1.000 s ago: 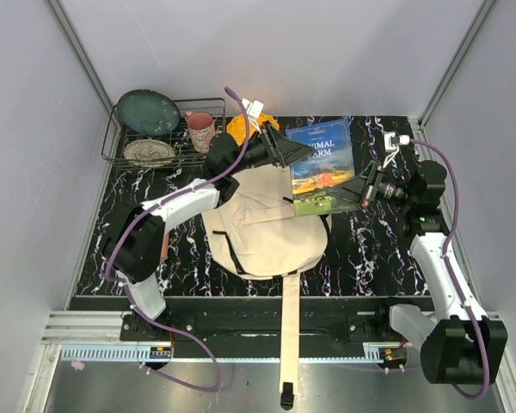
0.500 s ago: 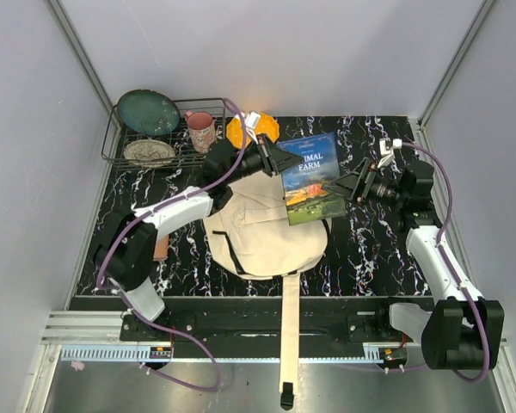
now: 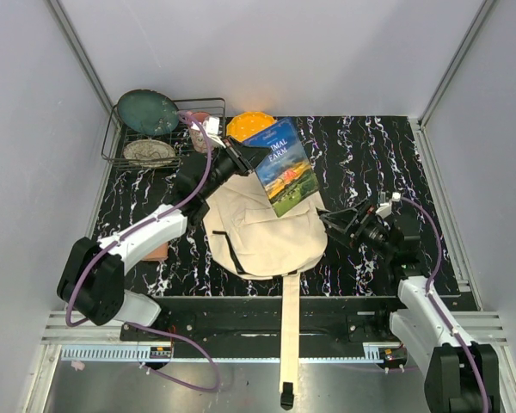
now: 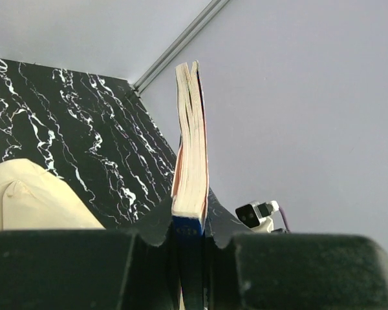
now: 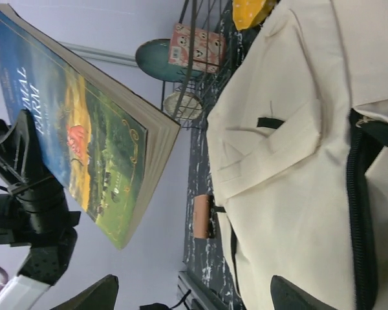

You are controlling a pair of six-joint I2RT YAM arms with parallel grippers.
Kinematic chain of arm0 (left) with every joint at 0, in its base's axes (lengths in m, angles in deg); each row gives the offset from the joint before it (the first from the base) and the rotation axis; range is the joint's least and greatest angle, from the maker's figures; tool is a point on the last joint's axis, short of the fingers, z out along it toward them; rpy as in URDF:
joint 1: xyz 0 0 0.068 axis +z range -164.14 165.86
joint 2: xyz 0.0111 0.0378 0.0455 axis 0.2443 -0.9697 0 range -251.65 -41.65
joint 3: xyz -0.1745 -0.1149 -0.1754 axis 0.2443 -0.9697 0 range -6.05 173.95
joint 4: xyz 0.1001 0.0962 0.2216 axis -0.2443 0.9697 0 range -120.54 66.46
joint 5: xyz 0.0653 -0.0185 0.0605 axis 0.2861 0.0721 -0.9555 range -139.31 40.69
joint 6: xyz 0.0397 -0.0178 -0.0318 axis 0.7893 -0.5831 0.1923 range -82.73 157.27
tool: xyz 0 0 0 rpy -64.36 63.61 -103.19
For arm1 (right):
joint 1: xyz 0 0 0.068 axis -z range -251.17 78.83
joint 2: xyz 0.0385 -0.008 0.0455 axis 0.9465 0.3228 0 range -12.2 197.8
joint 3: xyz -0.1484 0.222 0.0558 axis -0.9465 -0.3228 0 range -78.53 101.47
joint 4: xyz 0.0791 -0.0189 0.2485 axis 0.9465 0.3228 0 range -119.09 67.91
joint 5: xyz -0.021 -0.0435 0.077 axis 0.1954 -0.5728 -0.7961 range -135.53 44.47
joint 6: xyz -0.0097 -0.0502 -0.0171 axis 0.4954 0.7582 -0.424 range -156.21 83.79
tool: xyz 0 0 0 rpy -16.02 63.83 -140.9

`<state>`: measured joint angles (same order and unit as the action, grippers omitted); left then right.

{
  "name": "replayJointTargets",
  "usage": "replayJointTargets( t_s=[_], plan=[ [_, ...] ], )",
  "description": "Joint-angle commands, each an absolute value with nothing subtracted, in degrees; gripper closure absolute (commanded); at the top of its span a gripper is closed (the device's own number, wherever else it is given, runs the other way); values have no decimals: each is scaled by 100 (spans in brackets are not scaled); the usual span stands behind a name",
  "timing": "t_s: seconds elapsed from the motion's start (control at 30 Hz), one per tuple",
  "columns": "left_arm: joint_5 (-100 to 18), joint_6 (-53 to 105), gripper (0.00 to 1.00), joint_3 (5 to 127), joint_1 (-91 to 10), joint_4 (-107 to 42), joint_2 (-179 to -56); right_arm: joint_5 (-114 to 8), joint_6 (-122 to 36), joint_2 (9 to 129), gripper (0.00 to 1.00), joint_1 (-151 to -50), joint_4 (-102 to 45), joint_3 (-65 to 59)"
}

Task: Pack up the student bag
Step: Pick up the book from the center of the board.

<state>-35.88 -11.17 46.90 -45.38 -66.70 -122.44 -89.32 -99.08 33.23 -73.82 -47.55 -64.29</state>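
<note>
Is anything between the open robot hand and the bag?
Nothing visible. The open right fingers are close beside the student bag, at its right edge. The book is held up by the left fingers, near the bag's far end.

A wire rack (image 3: pixel 208 100) holds a teal plate (image 3: pixel 148 110) beside a pink mug (image 3: pixel 248 126).

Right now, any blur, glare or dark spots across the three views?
Top external: even light, sharp, book title readable, no glare. Left wrist: left gripper is a dark, soft foreground; page edges crisp. Right wrist: student bag bright but not blown out, cover legible.
</note>
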Motion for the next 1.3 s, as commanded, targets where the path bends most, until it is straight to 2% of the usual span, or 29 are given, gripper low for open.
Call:
replayJointTargets(
  t_s=[0.0, 0.2, 0.57, 0.7, 0.8, 0.83, 0.9, 0.93, 0.97, 1.0, 1.03, 1.13, 1.17, 1.2, 1.23, 1.27],
  plan=[
    [-3850, -1370, 100, 4730, -4560, -7352, -12057, -8517, -10713, 3227, 0, -7564, -5994, -6447],
    [-3885, -1634, 100, 4528, -4561, -7597, -12048, -8228, -10845, 3912, 0, -7916, -6757, -6210],
    [-3815, -1880, 100, 4440, -4684, -7879, -12154, -8025, -11460, 6522, 1, -8725, -9629, -5603],
    [-3701, -1898, 100, 4388, -4684, -7835, -12145, -7989, -11768, 7067, 7, -8769, -10519, -5507],
    [-3727, -1810, 100, 4308, -4692, -7712, -12101, -8077, -11917, 7331, 28, -8778, -10879, -5419],
    [-3745, -1792, 100, 4273, -4692, -7686, -12101, -8086, -11961, 7401, 49, -8786, -10985, -5427],
    [-3719, -1749, 100, 4247, -4692, -7694, -12110, -8112, -12014, 7420, 76, -8778, -11144, -5488],
    [-3666, -1661, 100, 4273, -4692, -7607, -12119, -8130, -12014, 7385, 85, -8786, -11144, -5506],
    [-3657, -1600, 100, 4290, -4692, -7511, -12127, -8148, -12014, 7358, 98, -8778, -11135, -5524],
    [-3622, -1538, 100, 4325, -4692, -7414, -12119, -8139, -12014, 7323, 100, -8778, -11118, -5559],
    [-3543, -1398, 96, 4378, -4684, -7256, -12119, -8148, -12006, 7210, 100, -8778, -11066, -5577],
    [-3420, -794, 35, 4440, -4692, -6730, -12040, -8043, -11690, 6711, 100, -8769, -10321, -5612],
    [-3446, -573, 23, 4414, -4710, -6588, -11900, -7781, -11341, 6499, 100, -8769, -9535, -5647],
    [-3498, -344, 1, 4379, -4736, -6404, -11803, -7596, -11120, 6245, 100, -8769, -9040, -5691],
    [-3586, 84, 1, 4274, -4754, -6046, -11689, -7385, -10865, 5668, 100, -8769, -8478, -5682],
    [-3648, 306, 1, 4212, -4763, -5859, -11462, -6896, -10384, 5340, 100, -8778, -7176, -5647]
  ],
)
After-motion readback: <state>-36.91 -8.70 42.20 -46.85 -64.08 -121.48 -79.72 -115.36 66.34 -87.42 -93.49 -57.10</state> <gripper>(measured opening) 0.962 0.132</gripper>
